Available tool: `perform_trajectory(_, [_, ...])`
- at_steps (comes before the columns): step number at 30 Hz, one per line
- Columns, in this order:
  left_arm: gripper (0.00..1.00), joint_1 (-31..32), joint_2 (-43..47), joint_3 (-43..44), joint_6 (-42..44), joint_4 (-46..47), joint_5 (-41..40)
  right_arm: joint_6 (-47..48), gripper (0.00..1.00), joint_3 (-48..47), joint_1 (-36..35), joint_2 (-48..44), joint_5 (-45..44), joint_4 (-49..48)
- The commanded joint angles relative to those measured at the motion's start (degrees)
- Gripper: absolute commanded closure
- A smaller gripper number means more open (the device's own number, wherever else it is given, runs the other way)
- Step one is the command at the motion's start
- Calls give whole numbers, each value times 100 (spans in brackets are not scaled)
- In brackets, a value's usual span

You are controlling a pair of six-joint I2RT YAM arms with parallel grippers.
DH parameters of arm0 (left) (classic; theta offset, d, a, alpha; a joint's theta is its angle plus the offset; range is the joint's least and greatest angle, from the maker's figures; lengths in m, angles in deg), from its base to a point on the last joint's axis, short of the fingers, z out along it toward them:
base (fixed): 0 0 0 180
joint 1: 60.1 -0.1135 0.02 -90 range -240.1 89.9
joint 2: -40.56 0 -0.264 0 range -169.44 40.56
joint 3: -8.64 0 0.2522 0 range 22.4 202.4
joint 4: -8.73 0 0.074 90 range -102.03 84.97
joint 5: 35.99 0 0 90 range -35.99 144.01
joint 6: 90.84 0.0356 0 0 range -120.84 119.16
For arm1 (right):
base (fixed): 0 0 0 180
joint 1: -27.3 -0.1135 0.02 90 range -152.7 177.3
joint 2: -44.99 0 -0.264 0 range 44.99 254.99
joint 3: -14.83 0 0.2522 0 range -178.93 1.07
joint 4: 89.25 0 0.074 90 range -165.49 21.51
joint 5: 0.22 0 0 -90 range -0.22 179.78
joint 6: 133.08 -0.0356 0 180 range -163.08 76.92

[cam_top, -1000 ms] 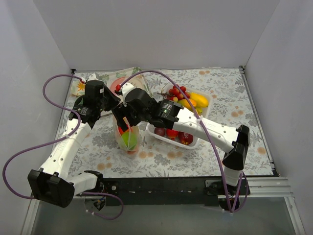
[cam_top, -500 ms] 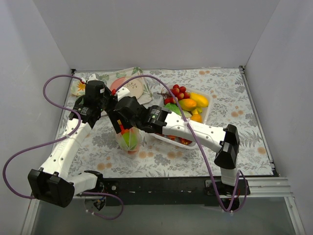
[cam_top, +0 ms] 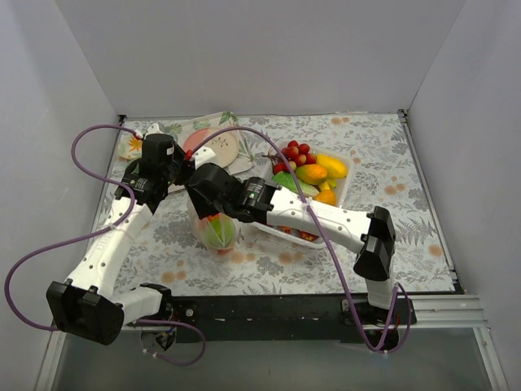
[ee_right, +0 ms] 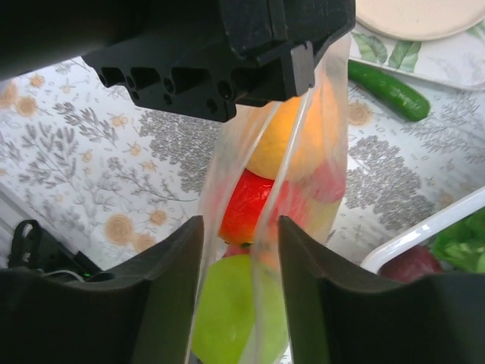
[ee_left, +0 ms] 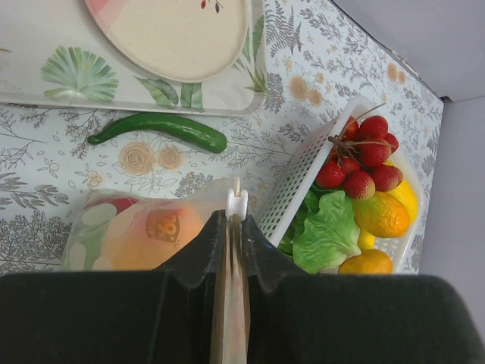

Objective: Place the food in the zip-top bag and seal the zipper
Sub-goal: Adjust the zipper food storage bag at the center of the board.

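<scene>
I am reading the left gripper [ee_left: 236,227] as pressed together on the top edge of the zip-top bag [ee_left: 136,236], which hangs from it above the flowered table cover. A small white tab [ee_left: 237,203] sits on that edge just beyond the fingertips. The right gripper [ee_right: 242,227] is spread, with one finger on each side of the hanging bag just below the left gripper. I see a gap at both fingers and no clear contact. The zipper [ee_right: 279,178] shows as two thin pale lines running down between those fingers; they are spread apart, not pressed closed. Some of the food is inside the bag: an orange piece [ee_right: 282,144] uppermost, a red piece [ee_right: 248,208] under it and a green piece [ee_right: 227,326] lowest. More food is in the white tray [ee_left: 297,189] to the right of the bag: lychees [ee_left: 364,155], a lettuce leaf [ee_left: 330,236] and a yellow-orange mango [ee_left: 383,214]. One green chili pepper lies loose on the table between the bag and the leaf-printed mat [ee_left: 76,80] that carries the plate [ee_left: 182,30]. From overhead, both arms meet over the bag [cam_top: 216,234], left of the tray.
</scene>
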Motion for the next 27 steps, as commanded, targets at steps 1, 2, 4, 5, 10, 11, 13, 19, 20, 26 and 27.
perform_trajectory(1, [100,12,76,209,-2,89,22,-23,61,-44,-59,-29,-187,-58])
perform_trajectory(2, [97,12,67,218,24,98,58,-15,71,0,-50,-46,-214,-49])
perform_trajectory(4, [77,12,67,245,50,115,119,-15,93,262,-15,-177,-223,-92])
perform_trajectory(5, [69,12,84,245,111,167,163,-6,98,386,3,-343,-231,-136])
perform_trajectory(10, [40,12,198,437,314,247,278,424,99,1431,108,-1065,57,-812])
perform_trajectory(11, [38,20,216,499,366,291,347,556,99,1789,126,-1344,154,-979])
perform_trajectory(13, [34,3,242,709,524,309,418,855,99,2021,152,-1574,269,-1174])
perform_trajectory(19, [32,-15,409,808,911,536,787,1681,99,3023,336,-2454,673,-1377])
perform_trajectory(20, [31,-23,418,798,964,633,874,1751,99,3102,415,-2646,726,-1341])
perform_trajectory(26, [32,-41,549,344,1228,1204,1990,2191,99,3981,1268,-3735,1999,-1675])
perform_trajectory(27, [32,-50,620,228,1263,1327,2139,2270,99,4121,1425,-3859,2314,-1692])
